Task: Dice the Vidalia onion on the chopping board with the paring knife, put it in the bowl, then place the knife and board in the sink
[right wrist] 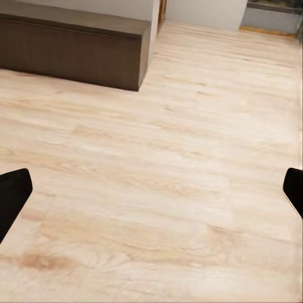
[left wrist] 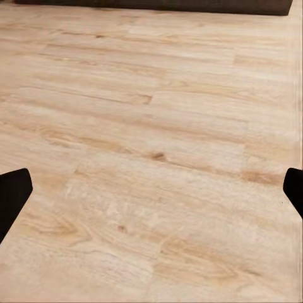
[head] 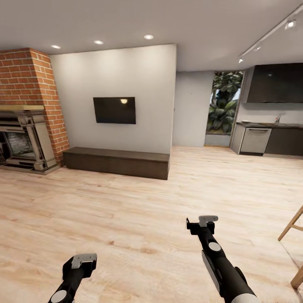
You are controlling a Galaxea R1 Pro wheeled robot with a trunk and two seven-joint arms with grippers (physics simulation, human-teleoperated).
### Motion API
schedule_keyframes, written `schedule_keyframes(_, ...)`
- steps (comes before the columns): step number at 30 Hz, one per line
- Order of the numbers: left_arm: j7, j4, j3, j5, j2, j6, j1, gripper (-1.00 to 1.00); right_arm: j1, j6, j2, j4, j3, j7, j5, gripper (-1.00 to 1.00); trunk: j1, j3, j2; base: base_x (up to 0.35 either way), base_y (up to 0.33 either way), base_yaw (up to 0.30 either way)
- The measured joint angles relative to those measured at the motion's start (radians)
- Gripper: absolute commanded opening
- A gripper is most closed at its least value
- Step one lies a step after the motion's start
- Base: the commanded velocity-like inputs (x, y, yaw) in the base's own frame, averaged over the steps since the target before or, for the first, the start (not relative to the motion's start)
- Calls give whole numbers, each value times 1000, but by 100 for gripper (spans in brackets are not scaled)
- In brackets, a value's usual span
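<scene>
- Head view: the robot stands in a living room on a pale wood floor (head: pixel 139 219), far from the kitchen.
- A white wall ahead carries a dark flat screen (head: pixel 114 110); below it a long, low dark brown bench (head: pixel 117 162) sits on the floor against the wall.
- At the left edge, a red brick chimney (head: pixel 35 92) rises over a grey fireplace (head: pixel 23 141).
- The kitchen lies far off at the right: a dark countertop (head: pixel 269 125) runs above grey and dark cabinets, with a large dark panel on the wall above it.
- A small curved tap stands on that countertop, which marks the sink (head: pixel 278 122); the basin itself is too small and distant to make out.
- The onion, board, knife and bowl cannot be told apart at this distance.
- Left of the kitchen, a tall window (head: pixel 223 105) shows green leaves.
- Pale wooden legs of some furniture (head: pixel 294 235) poke in at the right edge.
- The left gripper (head: pixel 84 259) hangs low over bare floor, well apart from the right gripper (head: pixel 208 220), which reaches further forward.
- Left wrist view: two black fingertips (left wrist: pixel 12 199) sit at opposite edges of the picture, spread wide, with floor planks between them and nothing held.
- Right wrist view: the black fingertips (right wrist: pixel 12 196) are likewise spread wide and empty, above the floor, with the end of the bench (right wrist: pixel 82 50) beyond.
</scene>
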Motion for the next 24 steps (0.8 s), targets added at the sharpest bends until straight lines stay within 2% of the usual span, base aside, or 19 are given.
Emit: schedule_keyframes(24, 0, -2, 0, 0, 0, 0, 0, 100, 0, 0, 0, 0, 1, -1, 1, 100, 0, -14, 0, 308, -109, -261)
